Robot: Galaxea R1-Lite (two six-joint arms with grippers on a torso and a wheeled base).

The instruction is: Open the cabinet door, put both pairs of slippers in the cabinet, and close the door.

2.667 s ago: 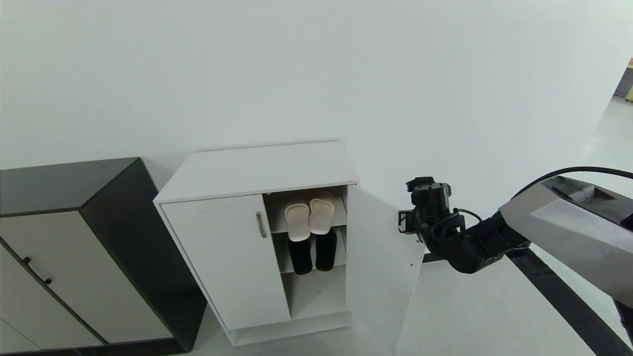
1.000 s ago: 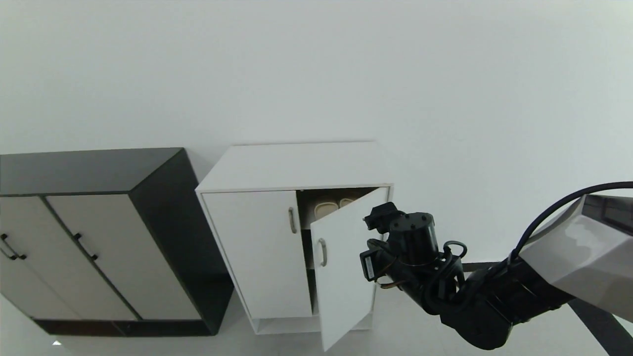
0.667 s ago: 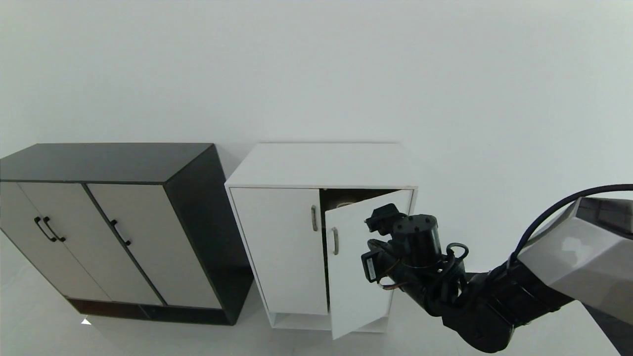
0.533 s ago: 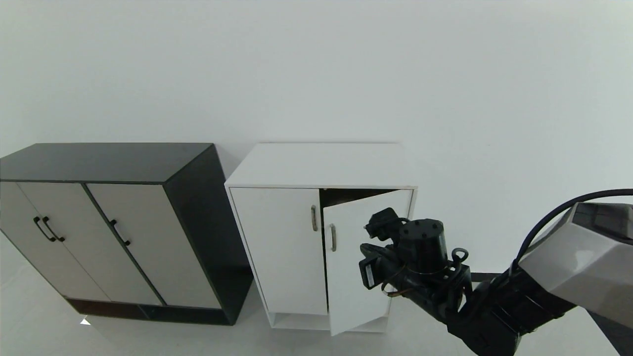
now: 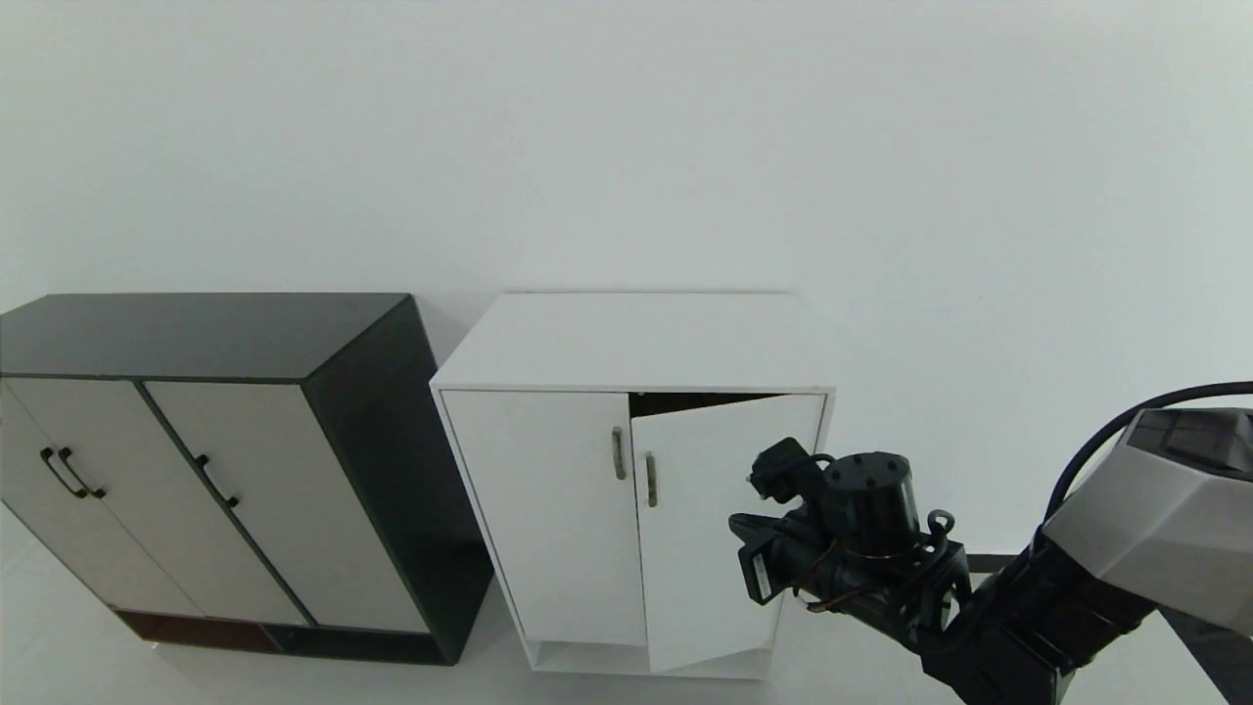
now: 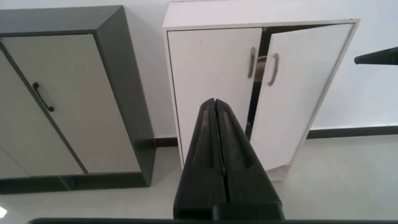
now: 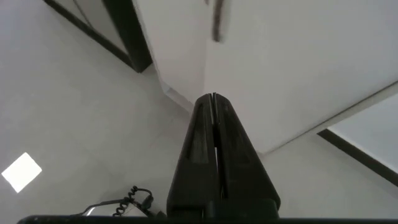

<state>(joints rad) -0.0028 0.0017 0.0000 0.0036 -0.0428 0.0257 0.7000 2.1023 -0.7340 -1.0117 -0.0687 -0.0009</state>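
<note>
R door point(image 5: 685, 548) ajar; cabinet point(image 5: 626, 343) inside dark, contents can't tell.

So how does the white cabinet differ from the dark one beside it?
The white two-door cabinet is white all over; the black cabinet with pale grey doors has a dark frame. The white one is narrower than the black. Its right door stands ajar; the black cabinet's doors are all shut. The white one has two doors, the black one three, and they stand side by side against the wall.

My black jointed right arm point(image 5: 1008, 627) has a round black motor cap point(image 5: 871, 490), thin looped wires point(image 5: 827, 592) and a grey angular shell point(image 5: 1155, 519). My left end effector point(image 6: 214, 102) and right end effector point(image 7: 213, 96) are matte black wedges.
</note>
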